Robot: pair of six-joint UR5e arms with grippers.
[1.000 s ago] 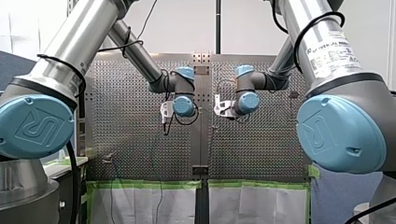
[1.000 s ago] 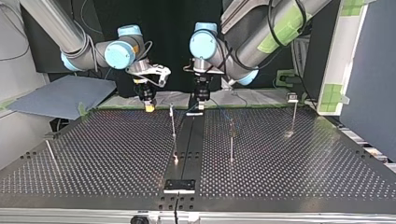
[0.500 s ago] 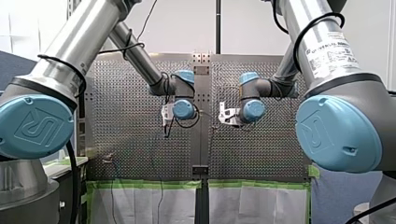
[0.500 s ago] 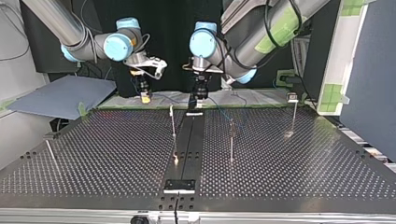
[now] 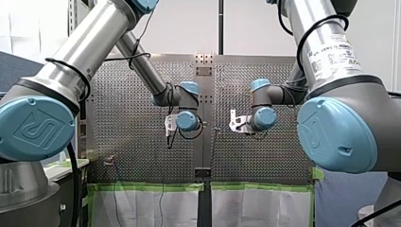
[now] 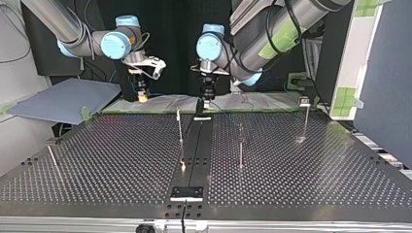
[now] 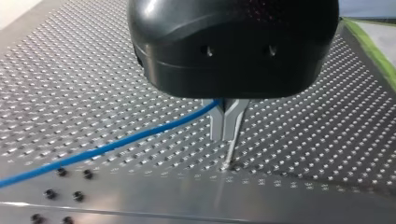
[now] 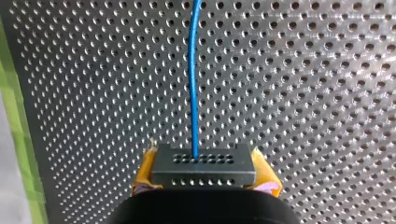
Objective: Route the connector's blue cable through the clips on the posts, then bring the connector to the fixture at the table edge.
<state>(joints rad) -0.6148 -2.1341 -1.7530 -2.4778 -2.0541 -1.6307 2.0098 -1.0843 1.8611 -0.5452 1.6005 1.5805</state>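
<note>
Our right end effector [image 6: 142,96] hangs over the desk's [image 6: 97,160] edge on the arms' side. Its yellow pads are clamped on the two ends of the dark connector [image 8: 204,169]. The blue cable [image 8: 193,74] leaves the connector's face and runs straight out over the perforations. Our left end effector [image 7: 224,122] stands near it above the same edge, about midway along. Its metal fingers are pressed together and appear to pinch the cable high up between them, with a thin post [image 7: 229,151] rising from the desk just under their tips. Several further posts [image 6: 240,141] [image 6: 306,119] stand farther in from that edge. The cable is too fine in the top view for us to tell whether it already sits in any clip. We judge the routing to be at an early stage, with the cable being lined up on a clip. To do this well, we should keep the span between the two end effectors lightly taut, but never so tight that the connector drags in the yellow pads. The left should bring the cable square to the clip's mouth while the right follows and feeds slack. The metal fingers should stay off the post itself, since so slender a rod would probably flex and spoil the aim.
</note>
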